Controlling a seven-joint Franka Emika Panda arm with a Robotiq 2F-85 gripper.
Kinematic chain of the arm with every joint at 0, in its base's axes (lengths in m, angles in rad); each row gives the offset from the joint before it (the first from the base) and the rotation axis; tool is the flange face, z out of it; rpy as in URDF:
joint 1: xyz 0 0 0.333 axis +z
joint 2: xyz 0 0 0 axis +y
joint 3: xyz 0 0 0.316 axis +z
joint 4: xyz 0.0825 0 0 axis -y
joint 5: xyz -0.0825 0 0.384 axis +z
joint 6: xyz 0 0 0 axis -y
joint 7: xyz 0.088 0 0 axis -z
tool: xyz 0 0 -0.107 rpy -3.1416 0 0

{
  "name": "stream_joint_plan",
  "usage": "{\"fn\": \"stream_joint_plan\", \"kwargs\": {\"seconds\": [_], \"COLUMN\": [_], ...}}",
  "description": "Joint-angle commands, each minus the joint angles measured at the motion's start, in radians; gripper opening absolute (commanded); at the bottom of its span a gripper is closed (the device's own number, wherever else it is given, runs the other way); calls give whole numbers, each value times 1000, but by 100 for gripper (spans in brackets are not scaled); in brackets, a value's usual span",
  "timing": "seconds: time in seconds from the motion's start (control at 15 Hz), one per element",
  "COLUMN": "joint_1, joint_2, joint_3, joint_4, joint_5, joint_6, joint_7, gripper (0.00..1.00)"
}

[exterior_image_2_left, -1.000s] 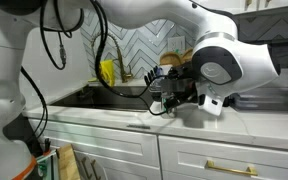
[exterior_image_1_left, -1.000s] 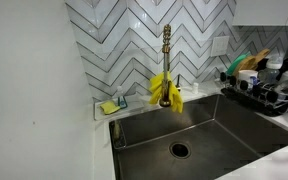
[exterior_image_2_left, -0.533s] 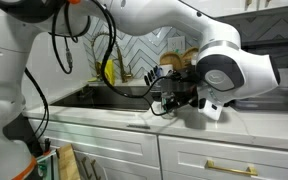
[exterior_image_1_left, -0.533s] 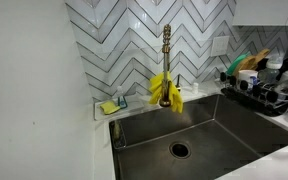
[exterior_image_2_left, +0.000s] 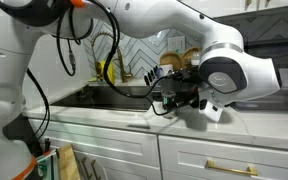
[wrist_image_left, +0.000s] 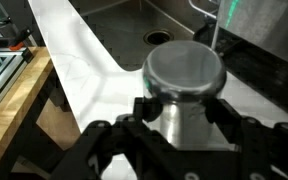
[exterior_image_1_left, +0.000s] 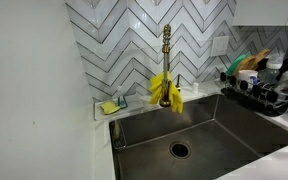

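A: Where is the cup (wrist_image_left: 184, 85)?

B: Upright on the white counter (wrist_image_left: 84, 60), just beside the sink (wrist_image_left: 124, 20). It is a plain steel cylinder, seen from above in the wrist view, and it fills the space between the fingers.

A: And the gripper (wrist_image_left: 182, 108)?

B: It straddles the cup, with one black finger (wrist_image_left: 144, 108) on each side and both close against the wall. I cannot tell whether the jaws pinch the metal or stand a hair off it.

A: Does the cup show in an exterior view?

B: Only partly. There the gripper (exterior_image_2_left: 174, 95) hangs low over the counter edge (exterior_image_2_left: 104, 112), and it hides part of the cup.

A: What lies beyond the cup?

B: The steel basin, with its drain (wrist_image_left: 159, 37) right behind the cup in the wrist view.

A: Farther out?

B: In an exterior view the sink (exterior_image_1_left: 224, 125) sits under a brass faucet (exterior_image_1_left: 167, 45) with a pair of yellow rubber gloves draped over it. A small holder (exterior_image_1_left: 112, 104) with something yellow stands at the back corner. A dark rack (exterior_image_1_left: 264, 92) full of dishes is on the opposite side. Chevron tiles (exterior_image_1_left: 124, 35) cover the wall behind.
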Motion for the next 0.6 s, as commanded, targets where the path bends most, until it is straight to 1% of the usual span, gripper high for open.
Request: {"fn": "stream_joint_plan", "kwargs": {"seconds": [0.0, 0.2, 0.53], "joint_1": [31, 103, 207], "joint_2": [-36, -147, -303], "joint_3": [-17, -26, -1], "joint_4": [-4, -79, -197], "joint_5": [-45, -158, -383], "joint_6": [22, 126, 327], "joint_7": [13, 7, 35], "gripper": [46, 46, 46]}}
